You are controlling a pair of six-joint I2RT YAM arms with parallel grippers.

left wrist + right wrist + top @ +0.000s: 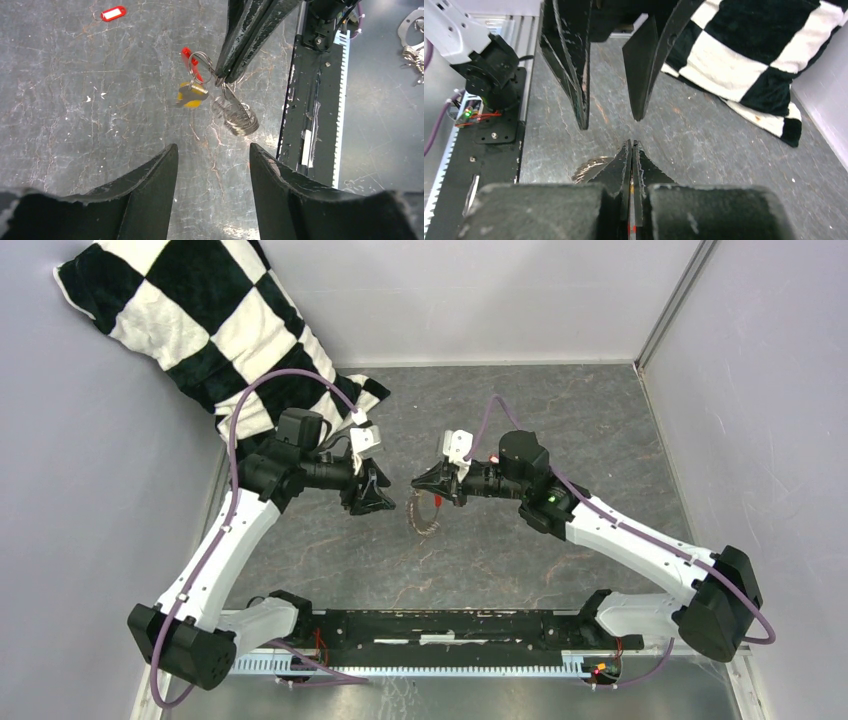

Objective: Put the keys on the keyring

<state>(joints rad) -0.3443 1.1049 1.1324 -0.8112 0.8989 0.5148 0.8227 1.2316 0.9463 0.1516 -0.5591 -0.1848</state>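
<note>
Two robot arms reach out from the black rail point(450, 625) at the near edge of the desk point(480, 560), their tools almost tip to tip above mid-desk. The left tool point(214, 148) stands wide apart and holds nothing. Facing it, the right tool point(223, 79) has its fingers pressed together on a thin wire loop of the keyring point(240, 117). The grey coil sits just below those tips; it hangs clear of the desk. Its red tag point(189, 59) juts to one side, and the yellow key point(192, 95) dangles just beside it. The red key point(112, 13) tag, white-marked, lies flat on the desk, well apart from the ring. Beyond, a checked pillow point(200, 320) leans in the far left corner.
</note>
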